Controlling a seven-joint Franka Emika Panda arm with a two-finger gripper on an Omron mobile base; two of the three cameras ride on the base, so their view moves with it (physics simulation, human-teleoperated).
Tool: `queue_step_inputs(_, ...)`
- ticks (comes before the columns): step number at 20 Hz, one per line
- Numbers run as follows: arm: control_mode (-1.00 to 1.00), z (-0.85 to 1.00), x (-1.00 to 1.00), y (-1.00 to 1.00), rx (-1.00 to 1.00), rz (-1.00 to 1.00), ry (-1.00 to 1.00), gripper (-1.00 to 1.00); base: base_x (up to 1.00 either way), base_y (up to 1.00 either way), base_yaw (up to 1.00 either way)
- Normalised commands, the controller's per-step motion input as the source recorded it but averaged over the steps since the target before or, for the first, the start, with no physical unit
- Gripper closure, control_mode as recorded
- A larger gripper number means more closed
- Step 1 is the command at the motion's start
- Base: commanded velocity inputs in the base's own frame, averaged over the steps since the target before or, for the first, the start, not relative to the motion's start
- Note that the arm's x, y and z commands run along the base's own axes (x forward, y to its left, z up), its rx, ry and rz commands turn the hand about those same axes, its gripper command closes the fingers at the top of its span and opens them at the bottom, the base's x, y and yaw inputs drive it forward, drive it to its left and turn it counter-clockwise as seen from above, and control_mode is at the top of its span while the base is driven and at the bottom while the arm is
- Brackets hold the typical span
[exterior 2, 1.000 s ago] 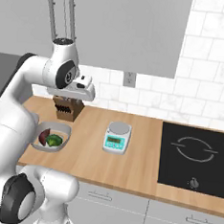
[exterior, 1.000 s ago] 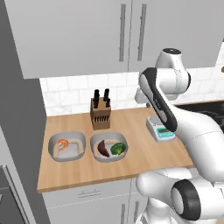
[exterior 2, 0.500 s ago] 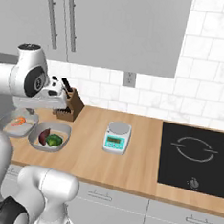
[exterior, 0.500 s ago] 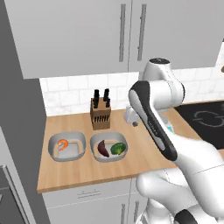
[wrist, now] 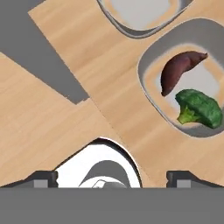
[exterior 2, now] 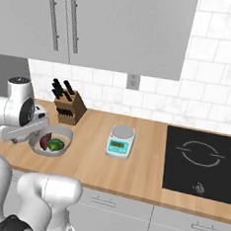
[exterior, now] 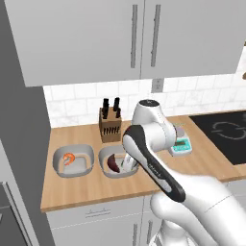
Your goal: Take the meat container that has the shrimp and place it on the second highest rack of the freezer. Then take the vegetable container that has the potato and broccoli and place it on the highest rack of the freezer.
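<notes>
The meat container (exterior: 72,174) with the orange shrimp (exterior: 68,158) sits on the counter left of the vegetable container (exterior: 108,173). Seen from the right, the vegetable container (exterior 2: 66,133) holds the potato (exterior 2: 45,141) and the broccoli (exterior 2: 56,144). My gripper (wrist: 113,177) hovers open over bare counter, nothing between its fingertips (wrist: 43,177). In the hand view the vegetable container (wrist: 146,87) lies to the right with the potato (wrist: 179,70) and broccoli (wrist: 199,107). An edge of the meat container (wrist: 120,21) shows at the top, its shrimp out of frame. The freezer (exterior: 19,144) stands at the left; its racks are hidden.
A knife block (exterior: 110,126) stands behind the containers against the tiled wall. A small kitchen scale (exterior 2: 120,140) sits mid-counter, and a black cooktop (exterior 2: 202,164) lies to the right. White wall cupboards (exterior: 134,38) hang above. The counter's front edge is close to the containers.
The arm has swung left from near the scale to in front of the vegetable container and turned the hand downward. The jaws have opened wide. The containers have not moved.
</notes>
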Motion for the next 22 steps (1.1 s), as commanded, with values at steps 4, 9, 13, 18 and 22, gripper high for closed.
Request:
queue_step_inputs(4,-1.0,-0.15,0.47,0.84,-0.04,0.3,0.12,-1.0,0.0,0.0,0.0)
queue_step_inputs(9,-1.0,-0.12,0.88,1.0,-0.13,0.23,0.18,-1.0,0.0,0.0,0.0)
queue_step_inputs(13,-1.0,-0.26,0.88,0.64,-0.09,0.24,0.2,-1.0,0.0,0.0,0.0)
queue_step_inputs(18,-1.0,-0.34,0.58,0.56,-0.13,0.19,0.14,-1.0,0.0,0.0,0.0)
queue_step_inputs(22,-1.0,-0.3,0.04,0.39,-0.15,0.07,-0.06,-1.0,0.0,0.0,0.0)
